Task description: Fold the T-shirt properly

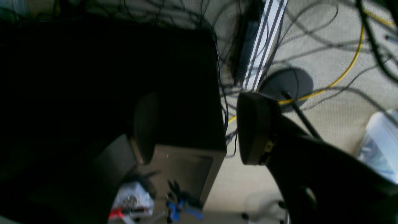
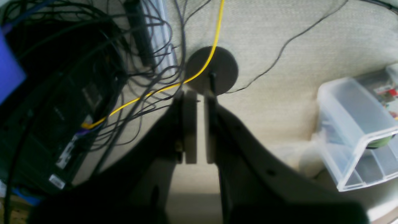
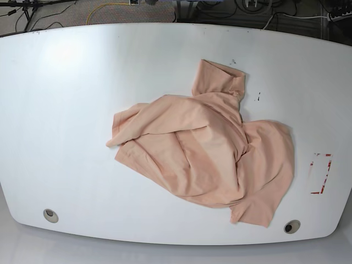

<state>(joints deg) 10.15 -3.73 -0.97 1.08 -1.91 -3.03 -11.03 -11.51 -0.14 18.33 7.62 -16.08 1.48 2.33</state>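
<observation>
While the T-shirt [image 3: 206, 148] lay crumpled on the white table [image 3: 71, 110], sleeve toward 12 o'clock, left gripper [image 1: 199, 127] jaws apart, right gripper [image 2: 200, 124] jaws nearly together, both empty.

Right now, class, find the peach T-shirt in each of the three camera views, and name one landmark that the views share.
Base view: the T-shirt lies crumpled on the white table, right of centre.
Left wrist view: not in it; it shows floor and cables, among other things.
Right wrist view: not in it.
Shared landmark: the yellow cable on the carpet; both wrist views also show the dark round base it crosses.
</observation>
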